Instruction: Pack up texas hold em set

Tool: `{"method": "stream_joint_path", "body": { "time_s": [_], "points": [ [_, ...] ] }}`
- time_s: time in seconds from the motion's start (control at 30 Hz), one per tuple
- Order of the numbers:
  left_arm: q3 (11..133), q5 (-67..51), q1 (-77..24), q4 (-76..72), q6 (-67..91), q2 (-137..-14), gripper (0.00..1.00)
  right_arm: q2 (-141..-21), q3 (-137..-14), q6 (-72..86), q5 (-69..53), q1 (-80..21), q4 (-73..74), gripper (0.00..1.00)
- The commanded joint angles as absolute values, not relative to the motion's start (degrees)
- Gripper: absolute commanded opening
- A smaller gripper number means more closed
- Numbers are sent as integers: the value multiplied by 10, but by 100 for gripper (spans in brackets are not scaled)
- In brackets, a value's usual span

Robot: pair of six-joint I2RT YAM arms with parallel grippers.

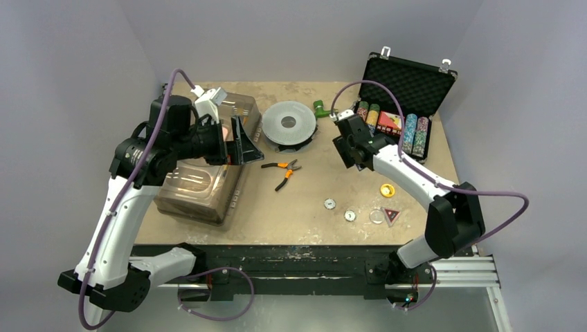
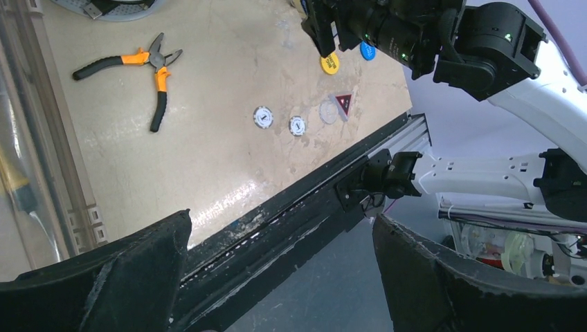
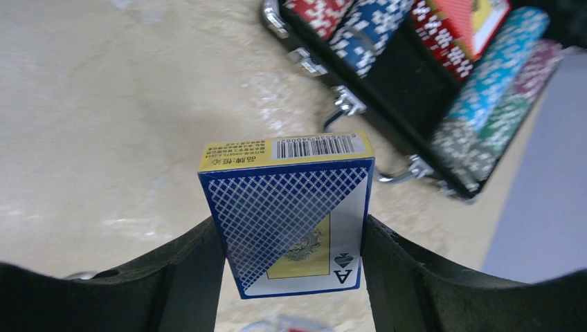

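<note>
Well, card deck [image 3: 291, 214] pinched near briefcase [image 3: 408, 97] edge.

Blue with white crosshatch on the card deck [image 3: 291, 221], yellow top edge; chip rows [image 3: 498, 55] red, blue, teal, green, white-speckled; briefcase [image 1: 408, 81] black; pliers [image 1: 282, 169] orange and black; table [image 1: 277, 207] beige.

The right pincer [image 3: 292, 249] clamps a blue card deck [image 3: 287, 207] upright above the counter [image 3: 104, 138]; beyond lies the open case [image 3: 408, 97] holding chip rows [image 3: 484, 76].
</note>
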State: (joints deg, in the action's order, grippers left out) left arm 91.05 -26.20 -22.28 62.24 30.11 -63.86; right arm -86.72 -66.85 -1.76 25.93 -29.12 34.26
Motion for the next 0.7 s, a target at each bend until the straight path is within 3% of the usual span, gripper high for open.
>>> {"method": "stream_joint_path", "body": {
  "time_s": [0.0,0.1,0.27,0.43,0.67],
  "points": [
    [922,-283,-226,629,269,-638,100,-821,-623,-202,341,-273,233,0],
    [921,-284,-226,636,259,-636,100,-798,-606,-250,329,-234,185,0],
    [913,-282,-241,641,252,-624,100,-841,-674,-250,263,-114,243,0],
    [911,-253,-269,659,232,-613,100,-872,-683,-373,237,-59,224,0],
    [930,-219,-311,680,207,-618,100,-933,-749,-465,107,-26,269,0]
  ]
}}
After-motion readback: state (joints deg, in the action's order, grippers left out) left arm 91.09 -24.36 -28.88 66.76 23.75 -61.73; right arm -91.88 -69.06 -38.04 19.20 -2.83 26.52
